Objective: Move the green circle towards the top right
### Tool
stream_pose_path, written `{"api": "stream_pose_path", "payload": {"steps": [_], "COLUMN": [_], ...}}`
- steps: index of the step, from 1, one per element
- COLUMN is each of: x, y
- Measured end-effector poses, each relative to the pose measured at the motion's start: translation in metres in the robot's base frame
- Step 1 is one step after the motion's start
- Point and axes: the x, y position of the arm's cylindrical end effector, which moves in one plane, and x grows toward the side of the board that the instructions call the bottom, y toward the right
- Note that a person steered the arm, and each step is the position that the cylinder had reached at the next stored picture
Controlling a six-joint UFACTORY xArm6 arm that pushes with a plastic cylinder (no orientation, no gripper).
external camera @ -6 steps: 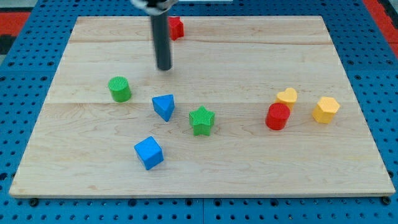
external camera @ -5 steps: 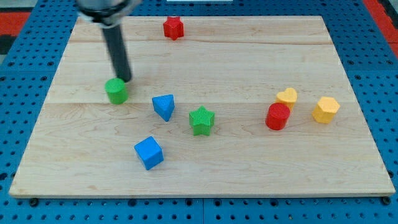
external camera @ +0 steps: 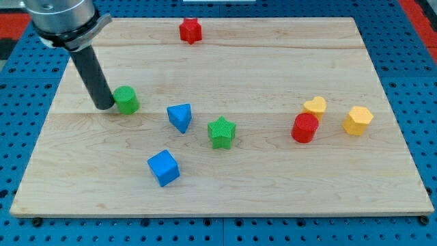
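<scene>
brightness: we see bright, even light on the wooden board (external camera: 273, 178).
shadows: short and soft, just below each block, as under the blue cube (external camera: 163, 167).
glare: none that we can see.
focus: sharp throughout, the rod included.
edges: board lines look straight.

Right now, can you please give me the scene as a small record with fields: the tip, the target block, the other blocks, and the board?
tip: my tip at the view's left of the green circle, close beside it
target: green circle, left part of board
near target: blue triangle, green star, blue cube
right group: yellow heart, red cylinder, yellow hexagon
top: red star
</scene>
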Motion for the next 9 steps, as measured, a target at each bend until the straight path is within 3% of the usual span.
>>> {"api": "stream_pose_path", "payload": {"steps": [4, 9], "x": [-0.012, -0.103], "y": [0.182, 0.261]}}
